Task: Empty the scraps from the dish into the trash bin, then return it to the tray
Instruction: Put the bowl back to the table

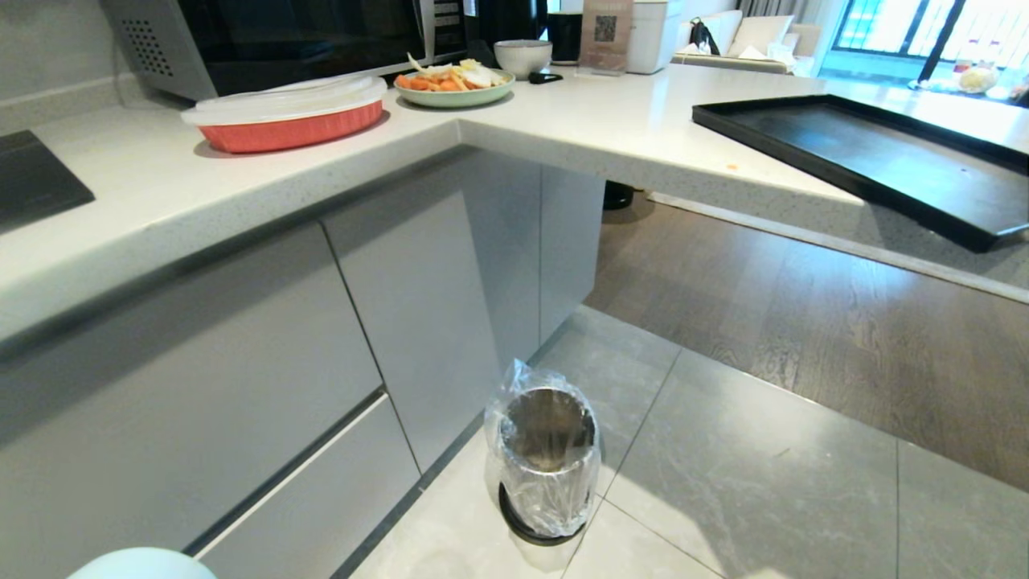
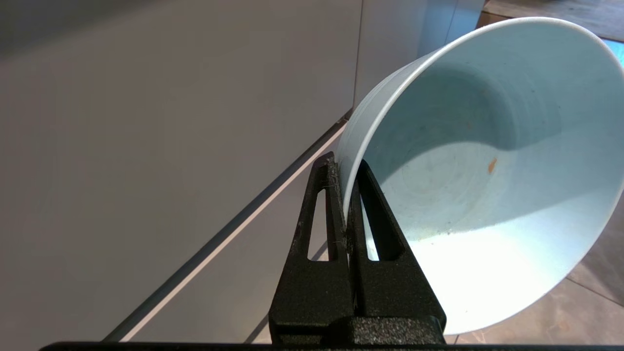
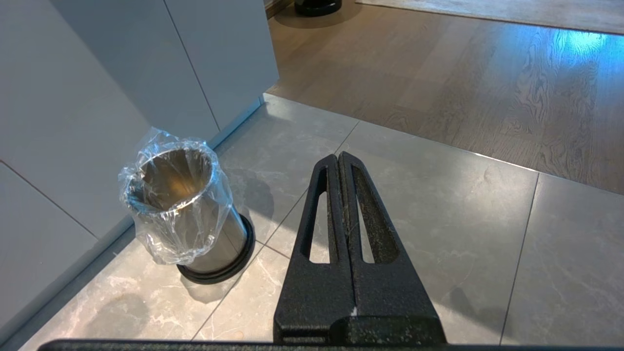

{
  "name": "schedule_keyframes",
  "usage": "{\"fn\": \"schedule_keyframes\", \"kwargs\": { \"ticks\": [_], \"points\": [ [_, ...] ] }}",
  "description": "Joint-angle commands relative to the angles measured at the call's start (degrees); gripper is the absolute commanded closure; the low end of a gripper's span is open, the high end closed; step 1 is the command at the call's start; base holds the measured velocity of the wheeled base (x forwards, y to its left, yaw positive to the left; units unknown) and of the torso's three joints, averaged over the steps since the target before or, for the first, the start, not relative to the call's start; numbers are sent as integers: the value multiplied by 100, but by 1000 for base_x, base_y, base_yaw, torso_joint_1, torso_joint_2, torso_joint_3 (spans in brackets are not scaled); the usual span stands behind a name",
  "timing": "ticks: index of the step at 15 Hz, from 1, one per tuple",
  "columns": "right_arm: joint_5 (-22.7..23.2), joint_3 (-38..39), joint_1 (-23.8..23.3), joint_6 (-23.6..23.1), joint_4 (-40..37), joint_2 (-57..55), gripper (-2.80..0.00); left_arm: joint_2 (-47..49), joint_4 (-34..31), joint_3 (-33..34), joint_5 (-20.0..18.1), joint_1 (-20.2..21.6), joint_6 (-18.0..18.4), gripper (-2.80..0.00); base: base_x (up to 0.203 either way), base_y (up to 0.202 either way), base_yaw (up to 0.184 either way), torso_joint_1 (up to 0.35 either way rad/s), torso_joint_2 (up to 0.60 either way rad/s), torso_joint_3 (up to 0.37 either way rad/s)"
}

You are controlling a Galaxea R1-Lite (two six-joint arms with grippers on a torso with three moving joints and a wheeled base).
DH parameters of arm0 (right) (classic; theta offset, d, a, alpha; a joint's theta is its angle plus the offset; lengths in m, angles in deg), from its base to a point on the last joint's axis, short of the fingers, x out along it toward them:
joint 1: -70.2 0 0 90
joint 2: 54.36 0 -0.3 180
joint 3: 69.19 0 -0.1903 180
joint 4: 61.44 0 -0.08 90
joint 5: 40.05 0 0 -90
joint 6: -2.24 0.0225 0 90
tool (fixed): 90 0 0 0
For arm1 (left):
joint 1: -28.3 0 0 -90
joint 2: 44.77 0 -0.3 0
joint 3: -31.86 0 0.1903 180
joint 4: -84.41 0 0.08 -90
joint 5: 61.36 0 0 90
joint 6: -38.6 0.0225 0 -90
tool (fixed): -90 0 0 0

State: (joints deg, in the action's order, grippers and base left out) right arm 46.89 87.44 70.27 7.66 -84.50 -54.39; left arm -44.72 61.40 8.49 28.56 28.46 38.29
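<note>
My left gripper point(image 2: 345, 163) is shut on the rim of the dish point(image 2: 487, 170), a pale blue-white bowl held low beside the grey cabinet fronts; its edge shows at the bottom left of the head view point(image 1: 141, 564). Inside it I see only one tiny orange bit point(image 2: 492, 165); no other scraps show. The trash bin point(image 1: 550, 462), shiny metal with a clear liner, stands on the floor tiles by the cabinet corner, also in the right wrist view point(image 3: 187, 214). The black tray point(image 1: 868, 161) lies on the counter at the right. My right gripper point(image 3: 339, 157) hangs shut and holds nothing, over the tiles beside the bin.
A red baking dish with a white lid point(image 1: 285, 117), a pale-green plate of orange and white slices point(image 1: 454, 82) and a grey-white bowl point(image 1: 522, 56) stand on the white counter point(image 1: 563, 121). Grey cabinet doors point(image 1: 418, 305) run along the left. Wood floor point(image 1: 804, 305) lies beyond the tiles.
</note>
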Motion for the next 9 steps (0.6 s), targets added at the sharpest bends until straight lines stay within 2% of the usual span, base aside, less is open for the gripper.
{"fn": "schedule_keyframes", "kwargs": {
  "ticks": [1, 9],
  "points": [
    [-2, 0, 1, 11, 5, 2, 0, 4, 0, 0, -1, 2, -5, 0, 0, 0, 0, 0, 0, 0],
    [-2, 0, 1, 2, 5, 2, 0, 4, 8, 0, -1, 2, -5, 0, 0, 0, 0, 0, 0, 0]
  ]
}}
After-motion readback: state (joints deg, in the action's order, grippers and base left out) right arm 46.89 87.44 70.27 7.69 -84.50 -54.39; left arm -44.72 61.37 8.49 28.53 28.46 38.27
